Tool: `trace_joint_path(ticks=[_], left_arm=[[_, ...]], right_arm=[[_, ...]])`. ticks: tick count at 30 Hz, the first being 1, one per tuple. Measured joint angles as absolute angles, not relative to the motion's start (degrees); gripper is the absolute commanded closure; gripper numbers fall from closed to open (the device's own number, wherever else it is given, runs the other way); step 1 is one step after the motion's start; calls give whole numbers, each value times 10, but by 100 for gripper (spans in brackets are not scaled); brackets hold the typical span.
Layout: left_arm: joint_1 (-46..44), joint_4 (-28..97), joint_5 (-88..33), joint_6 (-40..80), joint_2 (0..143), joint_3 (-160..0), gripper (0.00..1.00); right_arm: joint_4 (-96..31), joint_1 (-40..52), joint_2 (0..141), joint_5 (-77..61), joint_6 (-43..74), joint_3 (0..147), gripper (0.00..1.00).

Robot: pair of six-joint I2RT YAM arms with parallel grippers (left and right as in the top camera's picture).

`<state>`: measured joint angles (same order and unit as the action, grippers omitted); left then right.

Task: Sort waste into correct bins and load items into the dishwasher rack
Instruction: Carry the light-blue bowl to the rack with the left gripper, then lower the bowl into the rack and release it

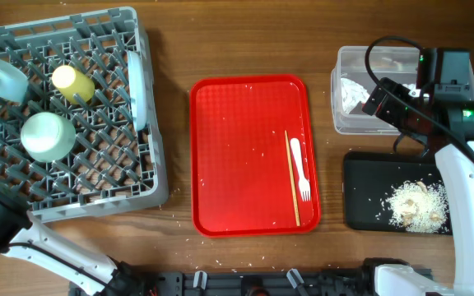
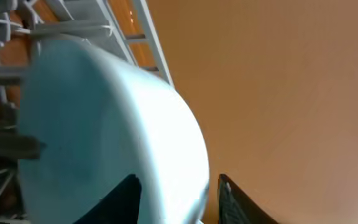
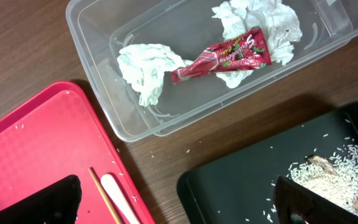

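Note:
The grey dishwasher rack (image 1: 97, 197) holds a yellow cup (image 1: 72, 82), an upturned pale bowl (image 1: 48, 136) and a white plate (image 1: 139, 90) on edge. My left gripper (image 2: 179, 193) is partly open at the rim of a second pale bowl (image 1: 5, 80) over the rack's far left; that bowl fills the left wrist view (image 2: 104, 124). My right gripper (image 3: 173, 199) is open and empty, above the clear tub. The clear tub (image 3: 92, 37) holds tissues (image 3: 145, 65) and the red wrapper (image 3: 225, 57). Rice (image 1: 418, 205) lies in the black tray.
The red serving tray (image 1: 237, 148) lies mid-table with the wooden chopstick (image 1: 291, 177) and the white fork (image 1: 300, 168) side by side near its right edge, plus scattered rice grains. The right arm (image 1: 467, 189) reaches over the black tray.

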<state>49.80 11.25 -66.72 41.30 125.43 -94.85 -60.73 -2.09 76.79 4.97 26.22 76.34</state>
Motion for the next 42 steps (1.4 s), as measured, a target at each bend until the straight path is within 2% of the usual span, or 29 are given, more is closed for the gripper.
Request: trace_joint_path(ticks=[4, 8, 11, 12, 13, 15, 16, 19, 22, 24, 26, 31, 35, 42], left_arm=[[501, 116, -662, 404, 1257, -948, 55], [530, 163, -659, 399, 1257, -948, 61], [568, 233, -659, 388, 1257, -949, 62], [579, 254, -658, 378, 1257, -949, 64], [591, 285, -658, 361, 1257, -949, 70], [601, 338, -654, 326, 1257, -949, 92], [599, 361, -652, 315, 1256, -948, 96], [585, 370, -644, 292, 1231, -946, 96], [539, 305, -630, 287, 1157, -944, 96], [488, 279, -565, 281, 1101, -945, 96], [418, 276, -409, 236, 1066, -946, 96], [331, 276, -103, 124, 1103, -946, 96], [351, 272, -28, 107, 1146, -946, 96], [378, 348, -11, 101, 1147, -946, 96]], right_arm=[[-607, -21, 768, 50, 262, 763, 0], [-608, -21, 768, 50, 262, 763, 0], [-607, -21, 768, 50, 262, 763, 0], [-607, -21, 768, 50, 262, 763, 0], [-607, -21, 768, 50, 262, 763, 0], [-608, -21, 768, 50, 262, 763, 0], [-607, -21, 768, 50, 262, 763, 0], [-607, -21, 768, 50, 262, 763, 0], [-607, -21, 768, 50, 262, 763, 0], [-607, -21, 768, 50, 262, 763, 0], [-607, -21, 768, 50, 262, 763, 0], [-607, -21, 768, 50, 262, 763, 0], [-607, -21, 768, 50, 262, 763, 0], [-607, -21, 768, 50, 262, 763, 0]])
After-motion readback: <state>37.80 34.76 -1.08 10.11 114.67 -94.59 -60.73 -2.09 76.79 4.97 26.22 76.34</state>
